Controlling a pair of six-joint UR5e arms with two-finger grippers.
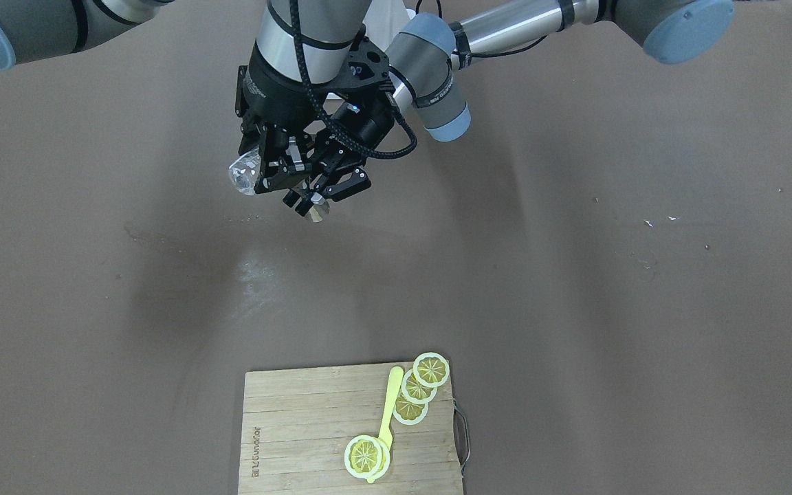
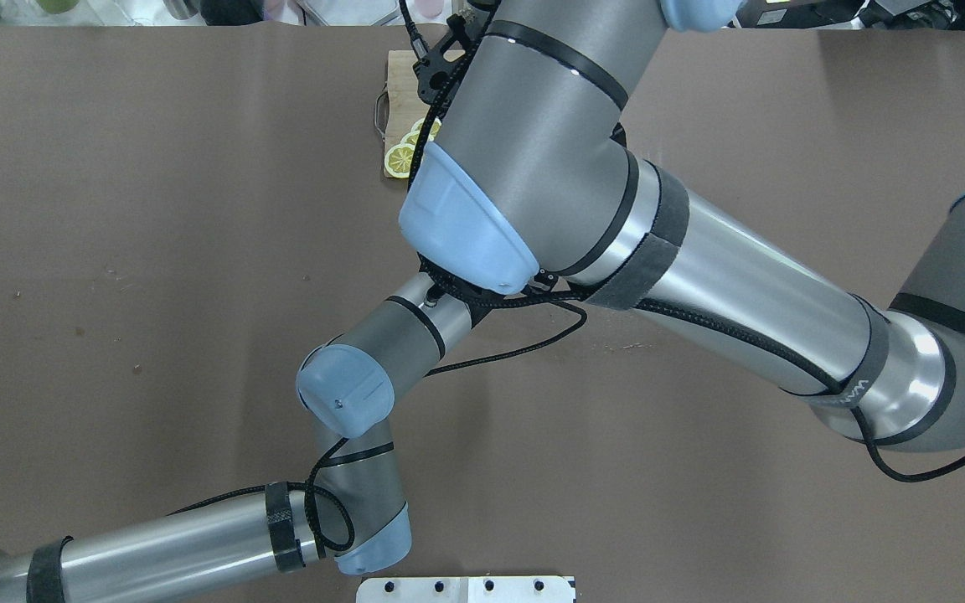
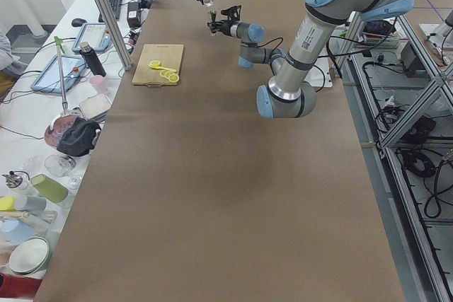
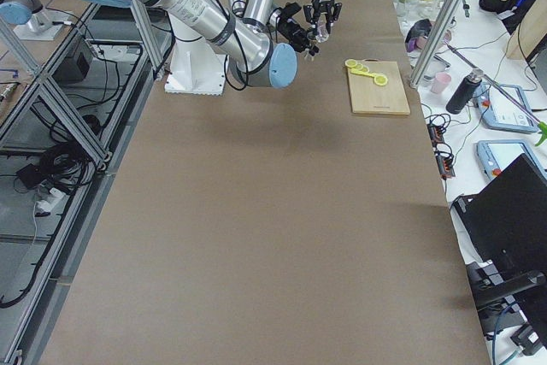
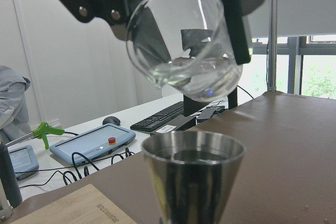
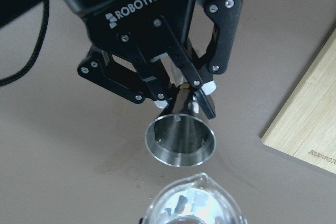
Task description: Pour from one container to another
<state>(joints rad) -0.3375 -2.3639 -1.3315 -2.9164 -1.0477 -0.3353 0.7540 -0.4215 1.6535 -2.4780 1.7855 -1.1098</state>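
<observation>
both clamped: my right gripper point(image 1: 258, 177) tilts the glass point(image 5: 184, 40) just above the jigger point(image 5: 193, 179) held upright by the left gripper point(image 6: 184, 95).

arms point(image 2: 734, 285): silver-grey tubes, pale blue joint caps point(image 2: 466, 226)
cables point(image 2: 524, 345): black braided
left gripper point(image 6: 185, 94): black, white ROBOTIQ lettering, silver screws

The glass cup point(image 5: 184, 40) is shining clear and glossy, with smooth walls. The metal cup point(image 6: 180, 140) is gleaming like brushed steel, finely lined inside. The cutting board point(image 1: 300, 426) is showing pale, matt wood in strips. The table point(image 1: 575, 275) is looking matt brown and faintly scuffed. The lemon slices point(image 1: 430, 370) are looking like smooth plastic.
</observation>
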